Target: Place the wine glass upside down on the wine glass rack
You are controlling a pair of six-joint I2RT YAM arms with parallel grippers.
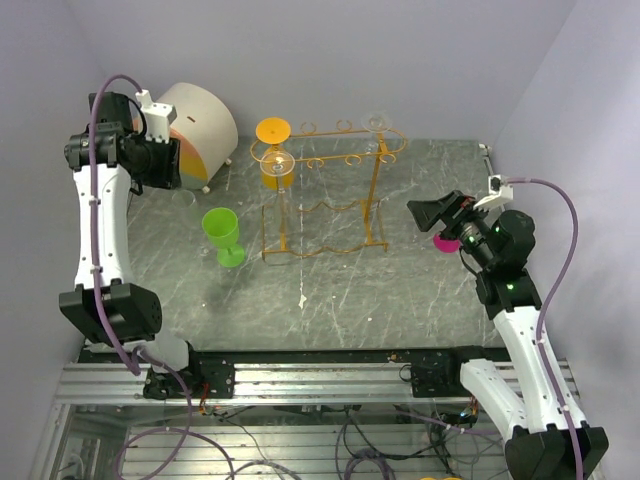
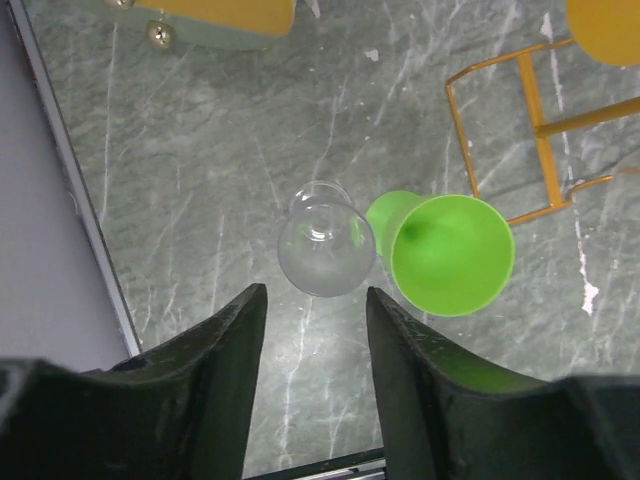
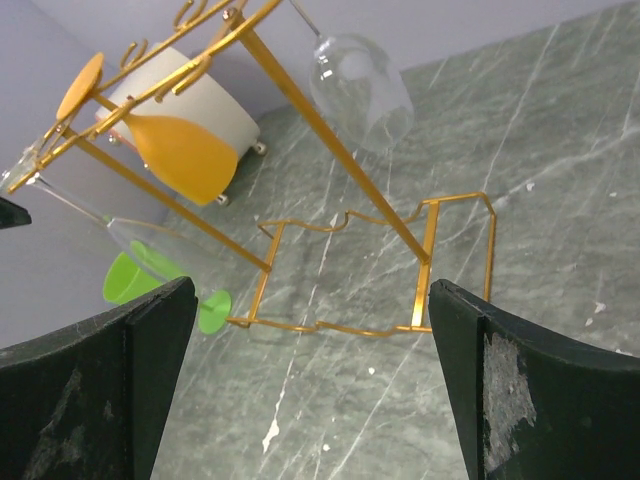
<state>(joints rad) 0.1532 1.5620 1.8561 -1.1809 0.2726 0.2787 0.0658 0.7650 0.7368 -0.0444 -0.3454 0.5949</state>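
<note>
3 hung so far: an orange glass (image 3: pixel 185 150), a far clear glass (image 3: pixel 360 75) and a low clear glass (image 3: pixel 130 240) hang bowl-down on the wine glass rack (image 3: pixel 430 250).
Left to do: the wine glass (image 2: pixel 325 245) stands upright on the table (image 2: pixel 200 150), just beside a green glass (image 2: pixel 450 255). I judge it not yet lifted, turned or hung.
Left gripper (image 2: pixel 315 295): fingers apart with nothing between them, above the wine glass.
Right gripper (image 3: pixel 310 300): fingers spread wide, empty, facing the rack.
Hard to tell: a pink object (image 1: pixel 440 242) is mostly hidden behind the right gripper. The wine glass's foot is partly hidden under its bowl, and I cannot count the free loops.
</note>
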